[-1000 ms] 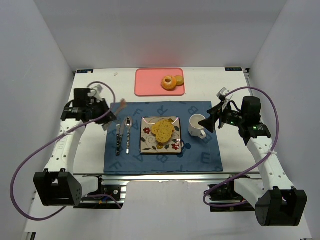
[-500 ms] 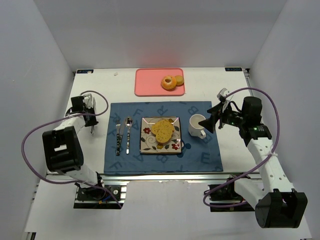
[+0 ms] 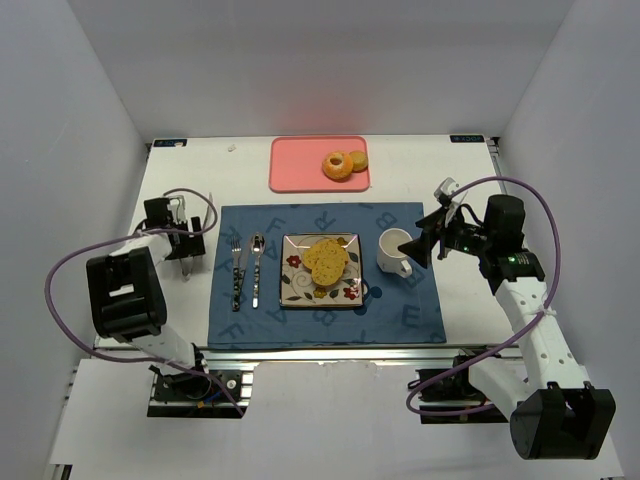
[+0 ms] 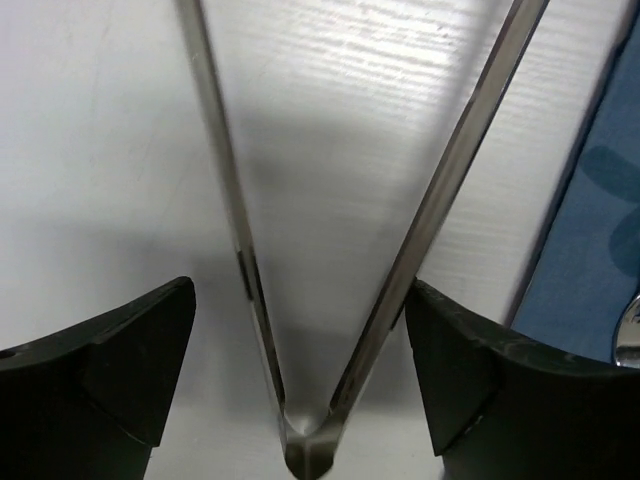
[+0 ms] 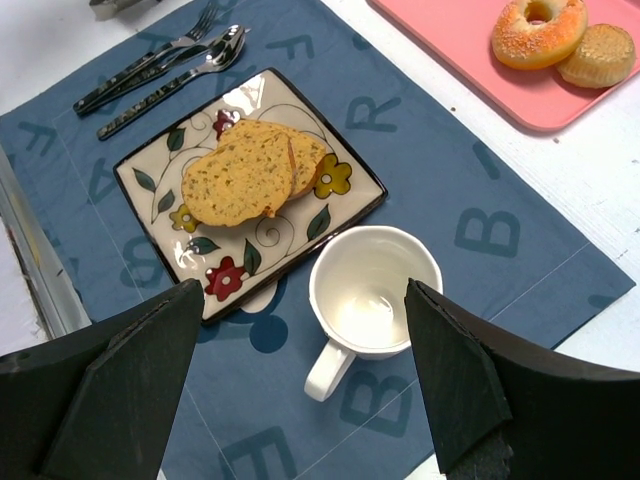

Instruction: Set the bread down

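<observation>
Two bread slices (image 5: 250, 170) lie overlapping on the flowered plate (image 5: 290, 225), while my left claw (image 4: 300, 300) and right claw (image 5: 305, 290) both stand spread wide.

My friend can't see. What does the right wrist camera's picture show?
Two toasted bread slices overlap on a square flowered plate on a blue lettered placemat. An empty white mug stands beside the plate, just ahead of the open right gripper. Farther off lie cutlery and a pink tray.

A mug (image 5: 372, 295) and cutlery (image 5: 165, 85) flank the plate (image 5: 250, 240); from above the bread (image 5: 245, 170) lies open.
</observation>
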You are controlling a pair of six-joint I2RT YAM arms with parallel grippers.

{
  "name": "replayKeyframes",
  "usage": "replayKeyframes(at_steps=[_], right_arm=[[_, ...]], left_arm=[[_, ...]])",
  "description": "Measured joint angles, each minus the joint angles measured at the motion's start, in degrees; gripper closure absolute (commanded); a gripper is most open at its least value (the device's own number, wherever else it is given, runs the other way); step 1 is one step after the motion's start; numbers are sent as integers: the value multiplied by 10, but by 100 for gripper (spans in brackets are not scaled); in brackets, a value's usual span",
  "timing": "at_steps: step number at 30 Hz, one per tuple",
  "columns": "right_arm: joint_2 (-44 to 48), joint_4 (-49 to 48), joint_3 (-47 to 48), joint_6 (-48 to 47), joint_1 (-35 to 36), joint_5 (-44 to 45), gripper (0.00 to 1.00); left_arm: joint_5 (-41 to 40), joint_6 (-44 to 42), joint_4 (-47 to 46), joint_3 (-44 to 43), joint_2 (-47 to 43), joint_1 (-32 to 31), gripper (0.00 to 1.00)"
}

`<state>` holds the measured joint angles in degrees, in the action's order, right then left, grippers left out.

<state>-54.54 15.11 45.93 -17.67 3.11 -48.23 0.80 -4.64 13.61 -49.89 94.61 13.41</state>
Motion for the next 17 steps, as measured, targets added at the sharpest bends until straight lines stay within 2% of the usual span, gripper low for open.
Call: replayKeyframes(at_steps=[4, 9, 17], right_arm=[[0, 12, 0, -10, 0, 0, 11], [-9, 33, 19, 27, 0, 25, 11], [-78, 79, 136, 130, -1, 162, 11]], left_arm=[[-29, 19, 21, 5, -44, 0, 2], [-37, 71, 51, -9, -162, 0, 2], [87, 166, 69, -20, -343, 2, 2]])
